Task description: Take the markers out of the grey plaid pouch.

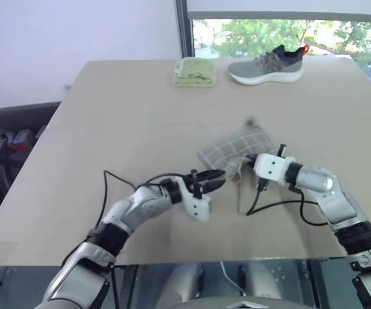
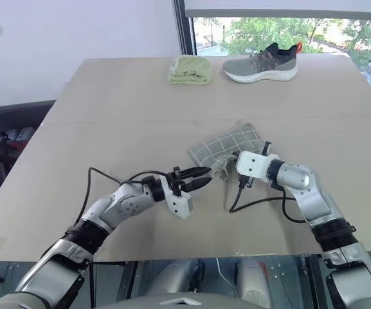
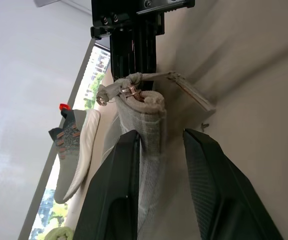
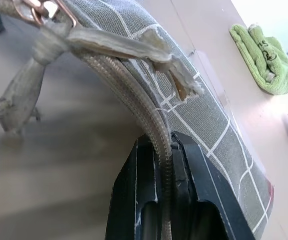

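Observation:
The grey plaid pouch lies mid-table, its near end lifted. My right gripper is shut on the pouch's zipper edge, reaching in from the right. My left gripper comes in level from the left and is open. In the left wrist view the pouch's zipper end stands just beyond its two fingers, apart from both. The pull cord hangs from the zipper ring. The markers are hidden.
A folded light-green cloth and a grey sneaker sit at the table's far edge by the window. Black cables loop from both wrists over the tabletop. The table's front edge runs just below my arms.

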Robot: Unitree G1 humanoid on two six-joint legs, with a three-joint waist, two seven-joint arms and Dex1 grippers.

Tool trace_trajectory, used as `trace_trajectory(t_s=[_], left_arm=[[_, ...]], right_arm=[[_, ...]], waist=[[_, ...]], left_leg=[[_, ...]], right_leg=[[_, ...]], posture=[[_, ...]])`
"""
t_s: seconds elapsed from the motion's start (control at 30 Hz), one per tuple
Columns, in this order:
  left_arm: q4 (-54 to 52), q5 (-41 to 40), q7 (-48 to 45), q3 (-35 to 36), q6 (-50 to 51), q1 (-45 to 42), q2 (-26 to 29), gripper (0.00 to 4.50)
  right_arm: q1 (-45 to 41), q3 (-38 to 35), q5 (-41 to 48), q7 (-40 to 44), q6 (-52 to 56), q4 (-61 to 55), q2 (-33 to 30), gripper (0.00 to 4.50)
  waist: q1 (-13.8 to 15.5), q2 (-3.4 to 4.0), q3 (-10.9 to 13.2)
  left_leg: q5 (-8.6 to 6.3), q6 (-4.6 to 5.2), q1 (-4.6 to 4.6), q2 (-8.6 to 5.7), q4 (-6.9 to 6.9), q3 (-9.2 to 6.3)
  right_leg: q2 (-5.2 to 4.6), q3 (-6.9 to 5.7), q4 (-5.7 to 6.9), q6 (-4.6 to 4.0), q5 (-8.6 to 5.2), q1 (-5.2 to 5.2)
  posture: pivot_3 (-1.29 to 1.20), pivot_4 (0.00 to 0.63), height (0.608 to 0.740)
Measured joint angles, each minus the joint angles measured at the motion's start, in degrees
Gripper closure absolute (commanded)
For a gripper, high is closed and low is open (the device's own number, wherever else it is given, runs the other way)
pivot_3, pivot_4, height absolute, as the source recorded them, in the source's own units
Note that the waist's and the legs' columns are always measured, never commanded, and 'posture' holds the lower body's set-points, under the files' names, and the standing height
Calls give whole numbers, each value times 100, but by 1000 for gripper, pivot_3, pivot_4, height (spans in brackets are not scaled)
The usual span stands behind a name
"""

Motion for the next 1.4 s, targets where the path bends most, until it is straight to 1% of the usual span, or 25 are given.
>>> trace_trajectory(t_s=[0.13,0.33,0.43,0.47,0.5,0.7,0.73,0.77,0.8,0.83,0.87,0.9,0.97,1.0,1.1,1.23,1.27,1.33,1.37,1.4], left_arm=[[199,260,246,-10,290,-211,-227,3125],[292,410,462,-50,464,-309,-311,3125],[257,424,539,-49,508,-313,-290,3868],[209,421,554,-26,527,-319,-278,4350],[174,419,557,2,545,-321,-274,4475],[30,419,556,8,753,-250,-273,4475],[-3,413,554,12,782,-224,-273,4500],[-22,396,551,12,811,-206,-274,4500],[-55,356,546,23,865,-174,-274,4500],[-66,327,546,28,891,-158,-274,4500],[-82,312,544,29,917,-144,-274,4500],[-98,310,545,32,935,-132,-274,4500],[-114,309,545,32,970,-126,-276,4500],[-113,304,544,32,982,-125,-278,4500],[-109,270,539,32,992,-125,-283,4500],[-106,187,522,32,962,-113,-278,4500],[-107,184,523,32,935,-110,-276,4500],[-111,177,526,38,889,-99,-270,4500],[-127,135,527,46,860,-74,-250,4500],[-134,97,529,61,840,-49,-234,4500]], right_arm=[[17,12,8,54,95,-168,63,4500],[28,15,25,67,198,-226,78,4500],[28,15,25,66,205,-233,80,4500],[28,15,27,66,206,-233,80,4500],[28,14,37,64,207,-234,80,4500],[29,13,70,42,262,-240,112,4500],[29,12,126,59,348,-262,129,3710],[33,8,216,92,485,-319,133,3414],[42,2,335,176,626,-442,133,2894],[43,2,405,209,689,-516,133,2516],[56,2,460,262,717,-608,123,1958],[77,2,499,298,712,-677,121,1597],[118,4,544,316,703,-833,122,568],[119,7,545,324,699,-888,119,158],[117,38,505,320,680,-968,113,158],[49,173,239,262,574,-868,114,158],[28,215,153,231,558,-799,112,538],[25,248,57,199,515,-702,107,867],[25,263,-10,177,481,-594,102,1342],[25,263,-39,165,477,-558,101,1705]], waist=[[-2,-2,2],[-7,-4,2],[-6,-4,2],[-4,-4,2],[-1,-4,2],[-6,-4,2],[-7,-5,2],[-8,-4,2],[-8,-4,2],[-10,-5,2],[-9,-4,2],[-9,-5,2],[-10,-5,2],[-10,-5,2],[-9,-5,2],[-10,-5,2],[-9,-5,2],[-9,-5,2],[-10,-5,2],[-11,-5,2]], left_leg=[[1,-1,1,0,3,0],[1,-2,0,0,3,0],[3,-4,2,0,5,0],[3,-5,4,0,5,0],[4,-7,6,0,5,0],[6,-10,9,2,6,-1],[6,-10,9,2,6,-1],[6,-10,8,2,6,-1],[6,-10,8,3,6,-1],[6,-10,8,3,6,-1],[6,-10,8,4,6,-1],[6,-10,8,5,6,-1],[6,-10,8,6,6,-1],[6,-10,8,6,6,0],[6,-10,9,6,6,-1],[7,-10,8,6,6,1],[7,-11,7,5,6,1],[7,-11,6,5,6,0],[6,-11,3,5,5,1],[6,-11,1,6,5,2]], right_leg=[[2,0,4,0,0,0],[2,1,5,0,0,-1],[1,1,8,0,1,-1],[1,1,8,-1,1,1],[1,1,9,-1,1,3],[3,0,13,-3,2,5],[3,1,13,-3,3,4],[2,1,13,-3,3,4],[2,1,13,-3,3,4],[3,1,13,-3,3,4],[3,1,13,-3,3,4],[3,1,13,-3,3,3],[4,1,13,-3,3,3],[4,1,13,-3,3,3],[4,1,13,-3,3,4],[4,1,13,-3,3,3],[4,1,13,-3,3,2],[4,1,12,-3,3,-1],[4,2,11,-4,3,-3],[4,3,10,-3,3,-5]], posture=[[0,150,740],[0,150,740],[0,150,740],[0,150,740],[0,150,740],[0,150,740],[0,150,740],[0,150,740],[0,150,740],[0,150,740],[0,150,740],[0,150,740],[0,150,740],[0,150,740],[0,150,740],[0,150,740],[0,150,740],[0,150,740],[0,150,740],[0,150,740]])
